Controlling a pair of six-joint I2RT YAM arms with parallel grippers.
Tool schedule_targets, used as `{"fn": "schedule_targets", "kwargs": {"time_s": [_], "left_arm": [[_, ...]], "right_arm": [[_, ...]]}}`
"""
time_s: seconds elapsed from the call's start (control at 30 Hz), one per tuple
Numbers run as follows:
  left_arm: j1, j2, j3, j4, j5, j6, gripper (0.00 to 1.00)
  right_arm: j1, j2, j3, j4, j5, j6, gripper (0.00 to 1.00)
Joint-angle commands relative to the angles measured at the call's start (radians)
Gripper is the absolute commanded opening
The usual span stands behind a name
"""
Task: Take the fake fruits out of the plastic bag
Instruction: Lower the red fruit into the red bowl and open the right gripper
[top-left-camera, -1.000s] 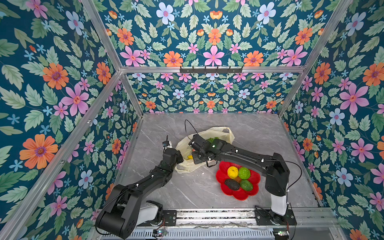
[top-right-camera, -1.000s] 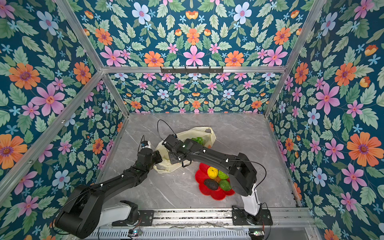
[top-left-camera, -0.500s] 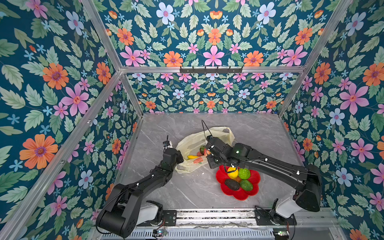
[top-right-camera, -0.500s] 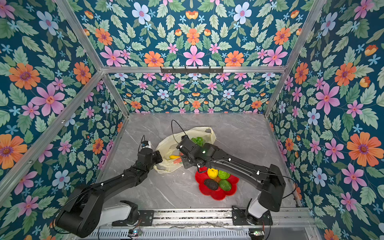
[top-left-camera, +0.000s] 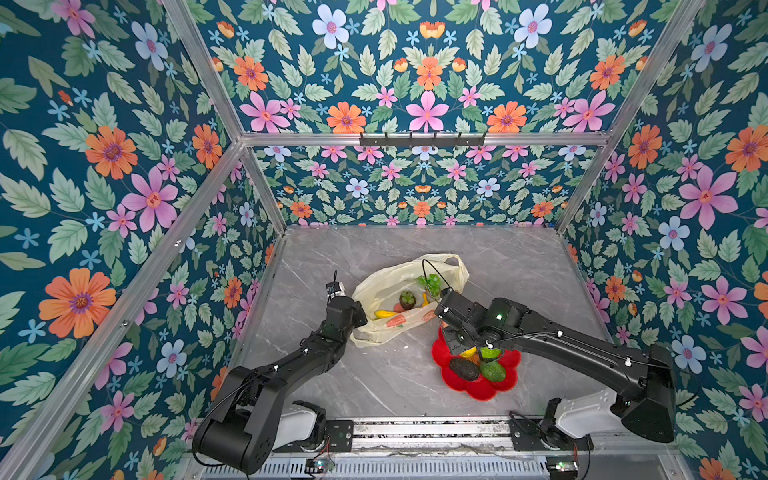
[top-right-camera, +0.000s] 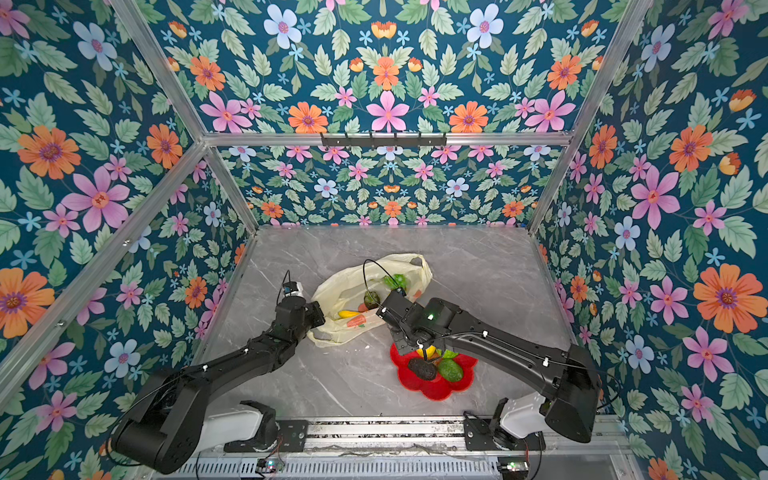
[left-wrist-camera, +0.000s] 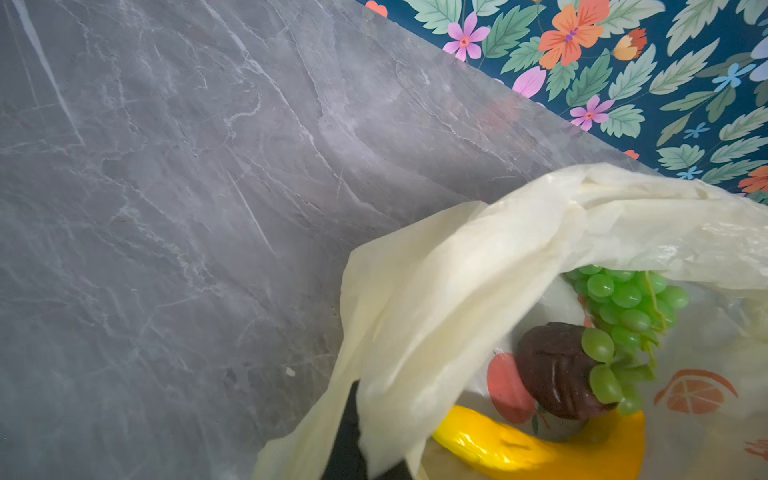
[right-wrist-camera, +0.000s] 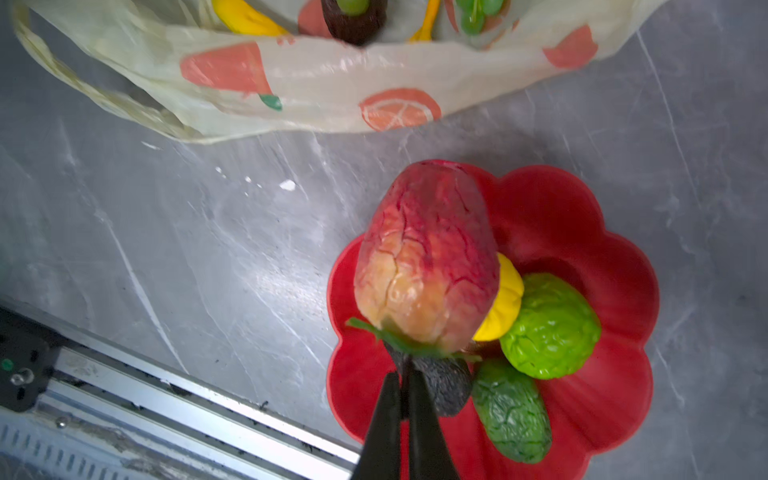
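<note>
red and yellow fruit (right-wrist-camera: 428, 257) in right pincer (right-wrist-camera: 405, 372), above plate (right-wrist-camera: 602, 237)

No writing, label, brand, number or sign can be read anywhere in these views. The only markings are on the plastic bag (right-wrist-camera: 316, 83): flat orange-red fruit pictures with no lettering.
</note>
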Motion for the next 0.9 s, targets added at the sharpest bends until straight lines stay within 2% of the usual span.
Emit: {"fn": "schedule_targets", "kwargs": {"time_s": [0.0,0.2,0.4,0.57,0.87], "left_arm": [[0.001,-0.001,0.007,0.01,-0.006,0.008,0.0],[0.001,-0.019,0.005,0.002,-0.009,0.009,0.0],[0.002,-0.019,0.002,0.003,-0.008,0.008,0.0],[0.0,-0.022,0.001,0.004,-0.007,0.004,0.0],[0.001,-0.028,-0.001,0.005,-0.007,0.008,0.0]], "right_arm": [[-0.002,-0.008,-0.018,-0.036,-0.055,0.05,0.0],[0.0,0.025,-0.034,-0.025,-0.129,0.121,0.0],[0.002,0.087,-0.03,-0.013,-0.1,0.201,0.0],[0.002,0.132,-0.02,0.026,-0.165,0.223,0.0],[0.027,0.202,0.037,-0.08,-0.176,0.29,0.0]]}}
